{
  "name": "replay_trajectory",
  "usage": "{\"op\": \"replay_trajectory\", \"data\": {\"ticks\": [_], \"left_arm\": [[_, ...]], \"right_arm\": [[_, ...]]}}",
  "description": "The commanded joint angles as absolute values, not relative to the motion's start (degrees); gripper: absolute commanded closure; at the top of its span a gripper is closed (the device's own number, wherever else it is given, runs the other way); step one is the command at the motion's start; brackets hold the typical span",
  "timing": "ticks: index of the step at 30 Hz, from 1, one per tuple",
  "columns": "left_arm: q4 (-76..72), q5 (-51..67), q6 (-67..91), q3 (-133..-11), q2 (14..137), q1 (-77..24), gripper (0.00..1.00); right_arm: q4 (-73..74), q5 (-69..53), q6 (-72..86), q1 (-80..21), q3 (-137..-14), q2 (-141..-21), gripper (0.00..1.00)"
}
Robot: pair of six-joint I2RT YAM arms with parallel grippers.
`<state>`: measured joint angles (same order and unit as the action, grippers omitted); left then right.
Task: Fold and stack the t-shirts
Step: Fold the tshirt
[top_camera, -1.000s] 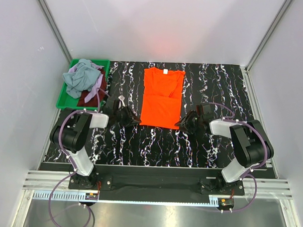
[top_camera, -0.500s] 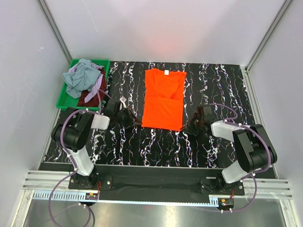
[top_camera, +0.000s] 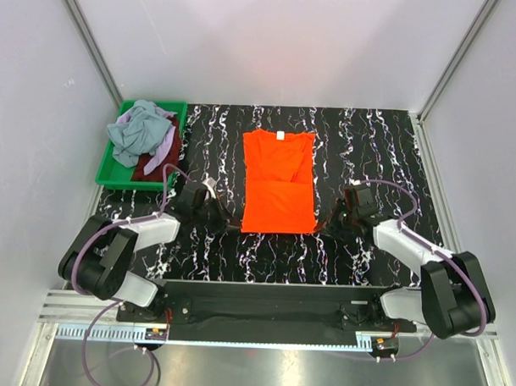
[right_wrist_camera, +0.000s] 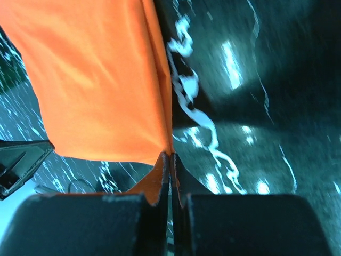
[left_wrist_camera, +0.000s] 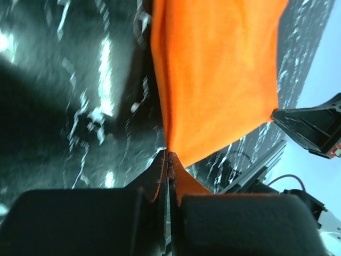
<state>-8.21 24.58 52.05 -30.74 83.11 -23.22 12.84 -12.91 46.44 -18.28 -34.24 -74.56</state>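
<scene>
A bright orange-red t-shirt [top_camera: 279,181], sleeves folded in, lies lengthwise on the black marbled table [top_camera: 362,137], its white neck label at the far end. My left gripper [top_camera: 237,227] is shut on the shirt's near left hem corner [left_wrist_camera: 169,145]. My right gripper [top_camera: 318,230] is shut on the near right hem corner [right_wrist_camera: 169,149]. Both corners are pinched tight between the closed jaws, and the hem is stretched between them. More t-shirts, grey-blue [top_camera: 137,129], lilac and dark red, sit crumpled in the green bin.
The green plastic bin [top_camera: 109,167] stands at the table's far left. White walls close in the back and sides. An aluminium rail [top_camera: 254,316] runs along the near edge behind the arm bases.
Both grippers closed on the shirt's near hem corners and pulled toward the near edge, dragging the hem closer. Both arms' elbows have swung wider to the sides.
</scene>
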Motion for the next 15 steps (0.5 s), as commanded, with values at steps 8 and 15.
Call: {"op": "replay_trajectory", "data": {"ticks": [8, 15], "left_arm": [[-3.1, 18.6, 54.2, -27.0, 75.0, -28.4, 1.00], [2.6, 19.1, 56.8, -29.8, 71.0, -29.3, 1.00]], "right_arm": [[19.6, -14.3, 45.2, -19.0, -30.3, -61.9, 1.00], [27.4, -11.3, 42.8, -19.1, -34.2, -55.9, 1.00]]}}
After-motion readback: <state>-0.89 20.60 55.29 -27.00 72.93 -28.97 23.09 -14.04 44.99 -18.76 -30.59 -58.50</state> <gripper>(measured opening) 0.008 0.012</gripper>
